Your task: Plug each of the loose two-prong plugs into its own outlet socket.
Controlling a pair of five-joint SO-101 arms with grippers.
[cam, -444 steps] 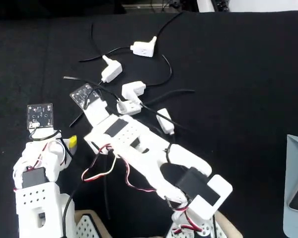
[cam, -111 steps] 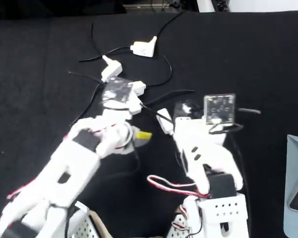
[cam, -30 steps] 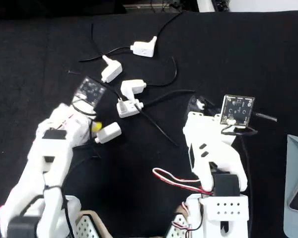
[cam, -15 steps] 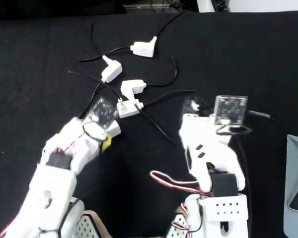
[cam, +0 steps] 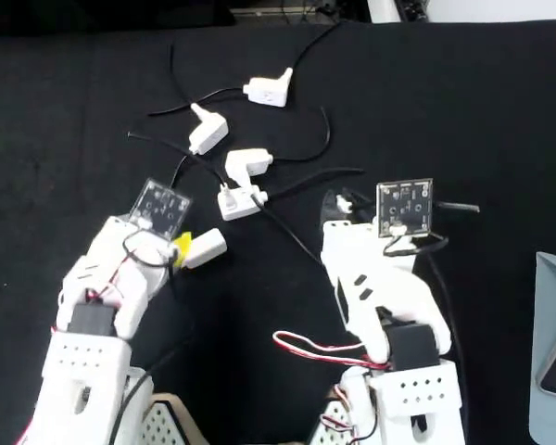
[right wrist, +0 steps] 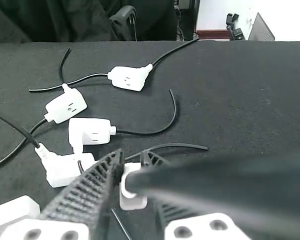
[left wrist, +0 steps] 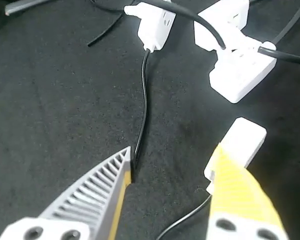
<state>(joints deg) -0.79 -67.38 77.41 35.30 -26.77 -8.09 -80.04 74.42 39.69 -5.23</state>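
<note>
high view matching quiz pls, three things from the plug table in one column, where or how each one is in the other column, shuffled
Things
1. left pincer
2. loose white socket
3. far outlet socket

Place or state
A. at the far side of the black table, beyond the other white pieces
B. open, fingers apart
C. lying right beside the yellow finger

Pairs: 1-B, 2-C, 3-A
</note>
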